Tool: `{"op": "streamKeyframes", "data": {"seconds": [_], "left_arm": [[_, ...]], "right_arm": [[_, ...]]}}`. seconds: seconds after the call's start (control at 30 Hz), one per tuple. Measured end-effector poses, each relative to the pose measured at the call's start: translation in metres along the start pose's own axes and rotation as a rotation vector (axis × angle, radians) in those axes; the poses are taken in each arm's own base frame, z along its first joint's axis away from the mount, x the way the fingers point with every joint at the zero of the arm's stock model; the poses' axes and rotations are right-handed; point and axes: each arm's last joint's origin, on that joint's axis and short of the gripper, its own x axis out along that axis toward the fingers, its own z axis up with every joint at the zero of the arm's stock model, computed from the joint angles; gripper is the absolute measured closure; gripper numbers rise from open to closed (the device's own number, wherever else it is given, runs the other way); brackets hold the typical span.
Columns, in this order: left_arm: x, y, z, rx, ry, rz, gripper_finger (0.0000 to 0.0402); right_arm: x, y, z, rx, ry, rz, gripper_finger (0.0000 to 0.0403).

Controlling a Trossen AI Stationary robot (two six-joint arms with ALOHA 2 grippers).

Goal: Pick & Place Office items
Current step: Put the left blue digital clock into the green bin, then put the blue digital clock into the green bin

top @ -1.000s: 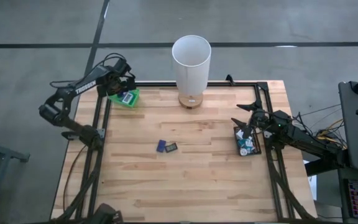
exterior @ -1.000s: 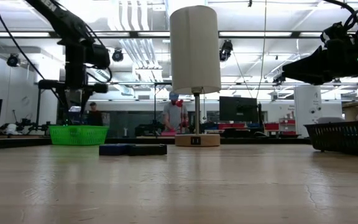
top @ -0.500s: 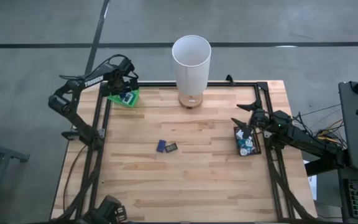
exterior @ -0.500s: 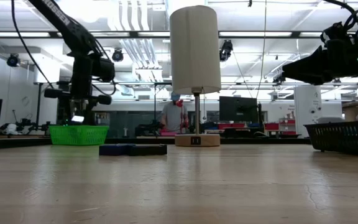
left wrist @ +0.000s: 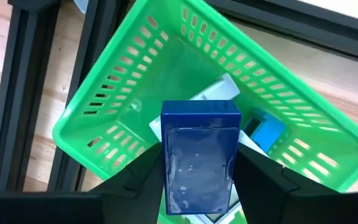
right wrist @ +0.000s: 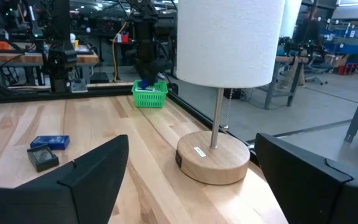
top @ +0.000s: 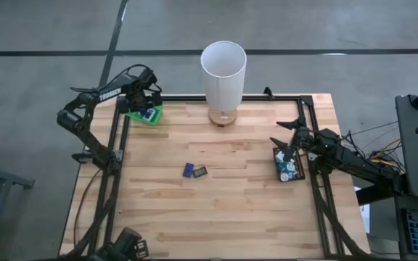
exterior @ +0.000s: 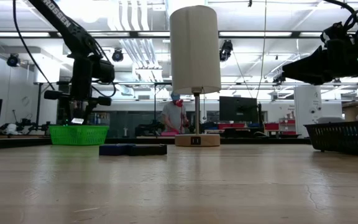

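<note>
My left gripper (left wrist: pixel 201 186) is at the table's far left corner, shut on a dark blue rectangular office item (left wrist: pixel 199 158). It hangs just over the green basket (left wrist: pixel 104 106), which holds a white piece (left wrist: pixel 215 92) and a light blue piece (left wrist: pixel 266 132). In the low view the gripper (exterior: pixel 78 115) stands right above the basket's rim (exterior: pixel 78 128). Two more items, a blue one (top: pixel 188 170) and a dark one (top: pixel 201 172), lie flat mid-table. My right gripper (top: pixel 287 138) waits open at the right edge, over the black tray (top: pixel 297 176). My left gripper pinches the dark blue item by its two long sides (left wrist: pixel 166 168) between its two fingers (left wrist: pixel 143 177). The fingers come from above, pointing down. The item hangs flat-faced over the inside of the basket; whether it touches the pieces below, I cannot tell.
A tall white lamp (top: pixel 223 69) on a round wooden base (top: pixel 222 117) stands at the far middle. The black tray holds several small pieces (top: pixel 287 165). Black frame rails (top: pixel 115 167) run along the table's left and right edges. Bare wood (top: pixel 216 217) fills the near half.
My left gripper has come down over the green basket with the blue item still held, then kept still for the last half second. The right arm has not moved.
</note>
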Motion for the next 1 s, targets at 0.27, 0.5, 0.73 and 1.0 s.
{"op": "streamKeyframes", "data": {"seconds": [0.27,0.5,0.73,1.0], "left_arm": [[0.000,0.000,-0.001,0.004,0.015,-0.006,0.0202],[0.000,0.000,-0.001,0.008,0.018,-0.008,0.0185],[-0.006,-0.002,-0.001,0.020,0.009,-0.026,0.0186],[-0.037,-0.012,-0.010,0.074,-0.035,-0.091,0.0188]], "right_arm": [[0.000,0.000,0.000,0.000,0.000,0.000,0.0054],[0.000,0.000,0.000,0.000,0.000,0.000,0.0057],[0.000,0.000,0.000,0.000,0.000,0.000,0.0058],[0.000,0.000,0.000,0.000,0.000,0.000,0.0055]]}}
